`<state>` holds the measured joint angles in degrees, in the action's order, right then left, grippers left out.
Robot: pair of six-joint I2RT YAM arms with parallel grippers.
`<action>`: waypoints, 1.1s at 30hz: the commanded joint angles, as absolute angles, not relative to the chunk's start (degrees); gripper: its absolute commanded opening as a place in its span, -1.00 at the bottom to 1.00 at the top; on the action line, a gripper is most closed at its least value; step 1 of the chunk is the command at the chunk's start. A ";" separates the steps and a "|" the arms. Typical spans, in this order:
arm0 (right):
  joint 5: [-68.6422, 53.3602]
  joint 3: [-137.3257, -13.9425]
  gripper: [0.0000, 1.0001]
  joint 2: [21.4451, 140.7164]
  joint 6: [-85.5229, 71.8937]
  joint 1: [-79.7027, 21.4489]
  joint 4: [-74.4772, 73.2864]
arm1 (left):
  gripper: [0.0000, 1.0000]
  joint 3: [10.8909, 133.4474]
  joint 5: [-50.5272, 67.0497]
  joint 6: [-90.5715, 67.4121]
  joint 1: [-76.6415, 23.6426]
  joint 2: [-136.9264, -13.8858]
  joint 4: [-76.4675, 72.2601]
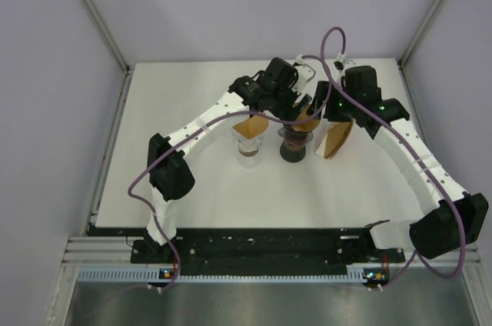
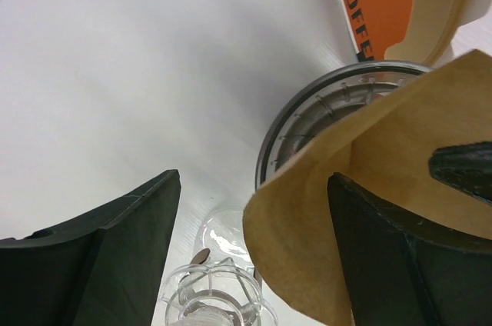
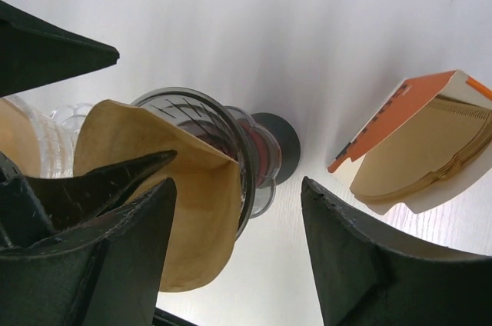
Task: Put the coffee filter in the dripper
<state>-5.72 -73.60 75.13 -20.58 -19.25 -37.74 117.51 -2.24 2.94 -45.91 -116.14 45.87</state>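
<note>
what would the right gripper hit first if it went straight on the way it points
Probably the dripper, whose rim sits between the open jaws with the filter against it; depth is unclear.

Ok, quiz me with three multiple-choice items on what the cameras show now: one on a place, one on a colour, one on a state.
1. In the top view, where does the filter pack stand relative to the dripper?
A. right of it
B. left of it
C. down by the arm bases

2. The pack's flap is:
A. blue
B. orange
C. green

3. The right gripper is:
A. shut on the pack
B. shut on the dripper
C. open

Answers:
1 A, the pack stands just right of the dripper.
2 B, the right wrist view shows the flap orange.
3 C, its two fingers stand wide apart.
</note>
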 commanded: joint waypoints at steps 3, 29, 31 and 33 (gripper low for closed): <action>-6.42 -78.39 0.33 73.74 -18.11 -19.51 -38.93 | 0.70 119.44 3.60 2.90 -45.79 -111.18 45.26; -2.11 -88.06 -1.00 85.16 -15.29 -28.82 -47.72 | -0.54 108.92 5.88 5.98 -38.24 -93.96 55.98; -1.50 -88.59 -1.00 86.48 -15.20 -29.79 -48.42 | -0.65 104.78 6.76 6.06 -37.88 -92.73 56.08; -0.53 -89.29 -1.00 87.71 -15.12 -30.41 -48.95 | -0.67 101.27 9.04 5.80 -37.88 -92.02 55.20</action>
<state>-3.22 -85.17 86.15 -15.99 -28.67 -47.09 107.55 5.06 5.13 -37.74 -92.79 54.85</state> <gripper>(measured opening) 0.003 0.179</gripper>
